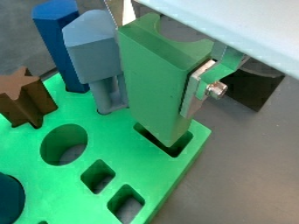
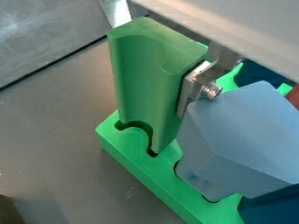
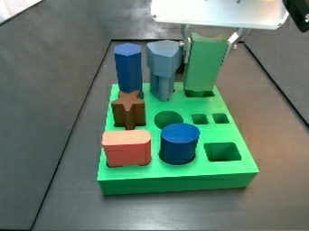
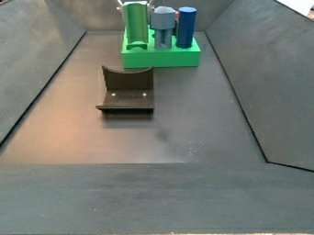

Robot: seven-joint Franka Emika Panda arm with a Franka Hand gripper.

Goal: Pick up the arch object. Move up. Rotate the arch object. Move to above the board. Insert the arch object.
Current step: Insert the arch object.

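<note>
The arch object (image 1: 152, 105) is a tall green block with a curved notch, standing upright. Its lower end hovers just above a hole at the corner of the bright green board (image 1: 47, 166); all of it is above the board. My gripper (image 1: 163, 66) is shut on its upper part, and one silver finger (image 1: 201, 83) presses its side while the other is hidden behind it. The arch object (image 2: 146, 87), a finger (image 2: 197, 83) and the board's corner (image 2: 140, 157) also show in a wrist view. In a side view the arch object (image 3: 205, 65) is at the board's (image 3: 182, 176) far right under my gripper (image 3: 208, 36).
On the board stand a blue hexagonal peg (image 3: 128, 68), a grey-blue peg (image 3: 162, 68) next to the arch object, a brown star (image 3: 129, 110), a salmon block (image 3: 126, 147) and a blue cylinder (image 3: 180, 144). Several holes are open (image 3: 223, 152). The fixture (image 4: 127, 89) stands on the floor before the board.
</note>
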